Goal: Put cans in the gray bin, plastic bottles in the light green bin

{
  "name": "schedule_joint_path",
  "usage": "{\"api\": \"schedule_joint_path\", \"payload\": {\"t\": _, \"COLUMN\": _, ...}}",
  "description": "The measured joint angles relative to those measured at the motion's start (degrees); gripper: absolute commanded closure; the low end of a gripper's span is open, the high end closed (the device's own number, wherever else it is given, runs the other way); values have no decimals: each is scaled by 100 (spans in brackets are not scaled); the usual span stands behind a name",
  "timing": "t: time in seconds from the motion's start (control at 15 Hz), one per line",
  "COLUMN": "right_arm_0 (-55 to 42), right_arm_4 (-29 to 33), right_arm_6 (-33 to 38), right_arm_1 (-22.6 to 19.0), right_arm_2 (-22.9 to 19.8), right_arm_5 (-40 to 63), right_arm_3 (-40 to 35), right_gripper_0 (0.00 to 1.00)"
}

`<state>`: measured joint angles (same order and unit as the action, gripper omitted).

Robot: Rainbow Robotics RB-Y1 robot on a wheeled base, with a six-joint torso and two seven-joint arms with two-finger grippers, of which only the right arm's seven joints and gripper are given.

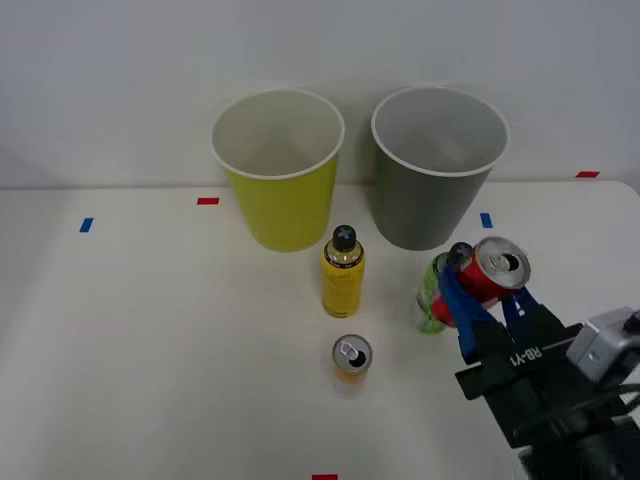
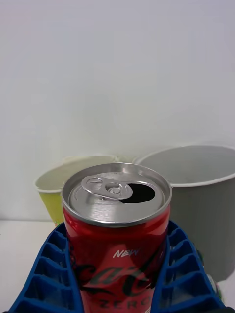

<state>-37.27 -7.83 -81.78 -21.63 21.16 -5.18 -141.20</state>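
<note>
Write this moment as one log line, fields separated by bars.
right gripper: shut on red can | can: lifted, near gray bin | on table: orange can, yellow bottle, green bottle

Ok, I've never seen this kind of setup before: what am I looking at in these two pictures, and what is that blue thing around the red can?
This is a two-armed robot sorting items on a white table. The wider picture comes from a camera above the arms, looking down at the table. The upright one comes from a camera on the right arm's wrist. The blue ribbed parts are the fingers of the right gripper, closed on the red can, which is held above the table. On the table stand an orange can, a yellow-labelled bottle and a green-labelled bottle partly hidden by the gripper. Behind them are the light green bin and the gray bin.
</note>
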Motion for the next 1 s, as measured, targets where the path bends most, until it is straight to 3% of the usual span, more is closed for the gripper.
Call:
{"api": "schedule_joint_path", "payload": {"t": 0.33, "right_arm_0": 1490, "right_arm_4": 0, "right_arm_6": 3, "right_arm_1": 1041, "right_arm_2": -287, "right_arm_5": 1690, "right_arm_3": -5, "right_gripper_0": 80}}
{"api": "schedule_joint_path", "payload": {"t": 0.67, "right_arm_0": 3125, "right_arm_4": 3, "right_arm_6": -38, "right_arm_1": 1882, "right_arm_2": -995, "right_arm_5": 3806, "right_arm_3": 45, "right_gripper_0": 81}}
{"api": "schedule_joint_path", "payload": {"t": 1.0, "right_arm_0": 4885, "right_arm_4": -45, "right_arm_6": -26, "right_arm_1": 2096, "right_arm_2": -1857, "right_arm_5": 4170, "right_arm_3": 1482, "right_gripper_0": 81}}
